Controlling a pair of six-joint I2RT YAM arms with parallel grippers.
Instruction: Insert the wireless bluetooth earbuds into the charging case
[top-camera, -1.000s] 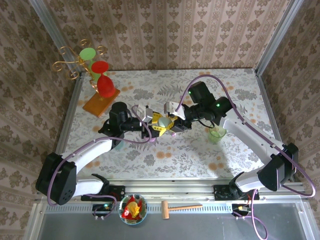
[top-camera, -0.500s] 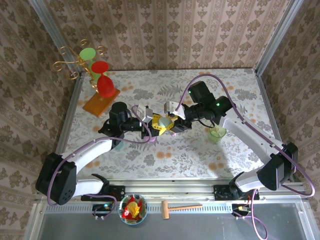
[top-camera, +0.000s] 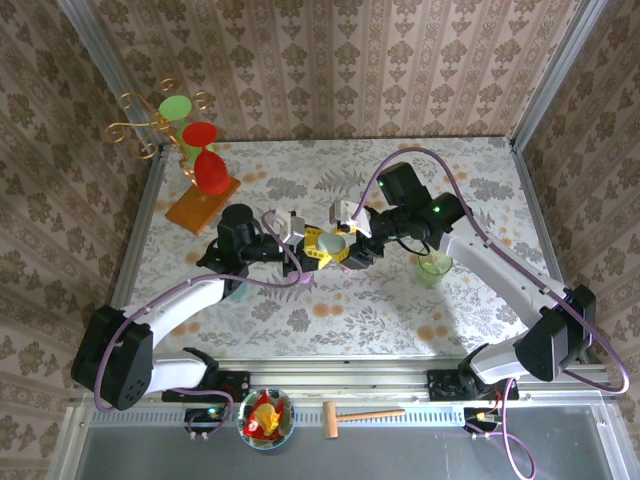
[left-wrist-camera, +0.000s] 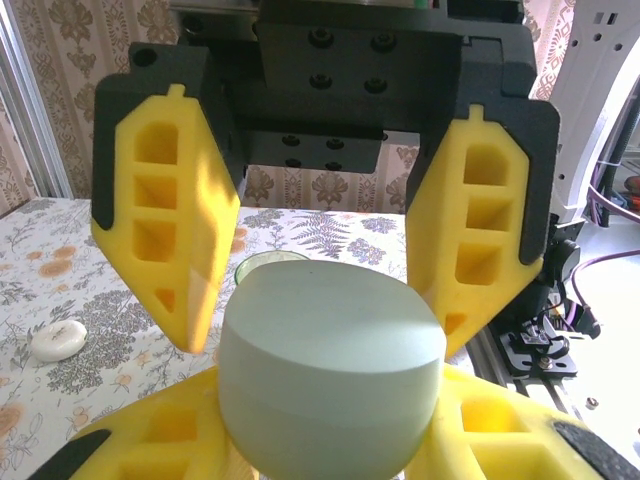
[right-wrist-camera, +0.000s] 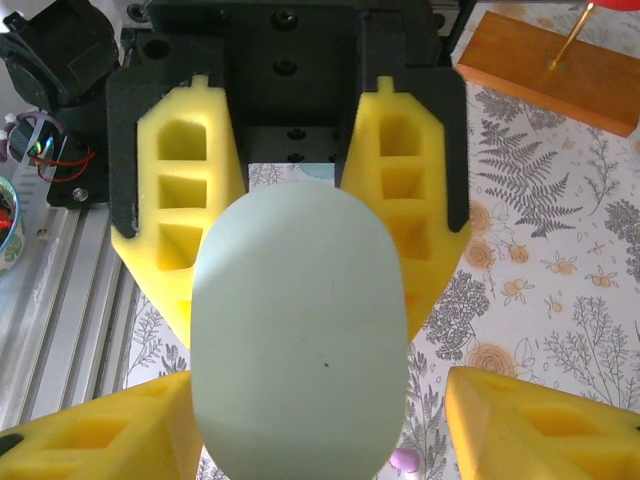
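1. Aloft, a smooth, matte, pale mint oval case (right-wrist-camera: 300, 330) with rounded edges sits clamped between the left gripper's (left-wrist-camera: 325, 450) yellow, hollow-celled fingers (left-wrist-camera: 150, 450).
2. Facing it, the right gripper (right-wrist-camera: 320, 425) has its matching yellow jaws spread wider than the case.
3. Below, a tiny rounded lilac earbud (right-wrist-camera: 403, 460) lies on the floral-printed tablecloth (right-wrist-camera: 560, 300).

The floral table (top-camera: 480, 180) carries a wooden stand (top-camera: 203, 207), a green cup (top-camera: 433, 268) and a lilac earbud (right-wrist-camera: 403, 461).
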